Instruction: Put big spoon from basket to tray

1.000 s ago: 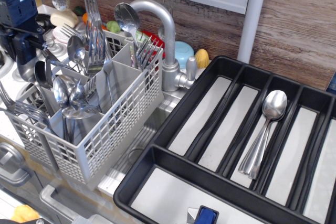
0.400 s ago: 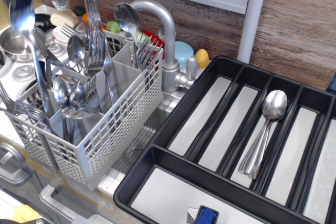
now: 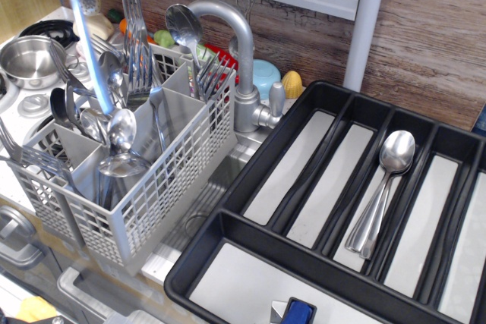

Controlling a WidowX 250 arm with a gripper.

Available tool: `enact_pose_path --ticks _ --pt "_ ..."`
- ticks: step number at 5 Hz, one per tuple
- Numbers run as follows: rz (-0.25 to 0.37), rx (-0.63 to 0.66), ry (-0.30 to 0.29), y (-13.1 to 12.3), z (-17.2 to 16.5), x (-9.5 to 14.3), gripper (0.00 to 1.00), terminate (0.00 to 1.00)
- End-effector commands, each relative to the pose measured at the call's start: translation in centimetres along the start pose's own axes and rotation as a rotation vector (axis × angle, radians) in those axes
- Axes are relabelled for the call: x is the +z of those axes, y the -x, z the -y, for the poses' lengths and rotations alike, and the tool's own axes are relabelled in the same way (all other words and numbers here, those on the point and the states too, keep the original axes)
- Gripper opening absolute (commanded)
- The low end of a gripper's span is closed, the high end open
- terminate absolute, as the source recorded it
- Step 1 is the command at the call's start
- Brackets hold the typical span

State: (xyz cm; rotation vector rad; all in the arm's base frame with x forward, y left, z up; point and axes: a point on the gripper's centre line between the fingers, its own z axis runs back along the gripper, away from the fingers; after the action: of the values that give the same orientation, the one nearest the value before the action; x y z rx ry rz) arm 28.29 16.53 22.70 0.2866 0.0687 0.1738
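One big spoon (image 3: 82, 32): blurred, tilted, bowl end rising past the top-left edge above the basket (image 3: 163, 187)
Tray (image 3: 250, 180): right side, holding spoons (image 3: 383, 184)
Pincer: out of sight, closed on the big spoon

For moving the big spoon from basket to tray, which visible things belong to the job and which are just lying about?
In the job:
big spoon, lifted, handle end low over the basket
basket
tray, spoons already in one compartment

Lying about:
faucet
steel pot
forks in the basket
blue block
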Motion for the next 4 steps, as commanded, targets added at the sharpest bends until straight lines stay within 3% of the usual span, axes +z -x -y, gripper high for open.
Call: enact_pose_path --ticks 1,2,4 --pt "0.048 0.117 0.05 -1.5 1.9 3.2 0.0 0.0" --pt "0.044 0.173 0.163 -2.3 4.3 2.5 0.0 0.0" --pt "0.007 0.059 0.293 -2.4 10.0 -1.2 0.0 0.0"
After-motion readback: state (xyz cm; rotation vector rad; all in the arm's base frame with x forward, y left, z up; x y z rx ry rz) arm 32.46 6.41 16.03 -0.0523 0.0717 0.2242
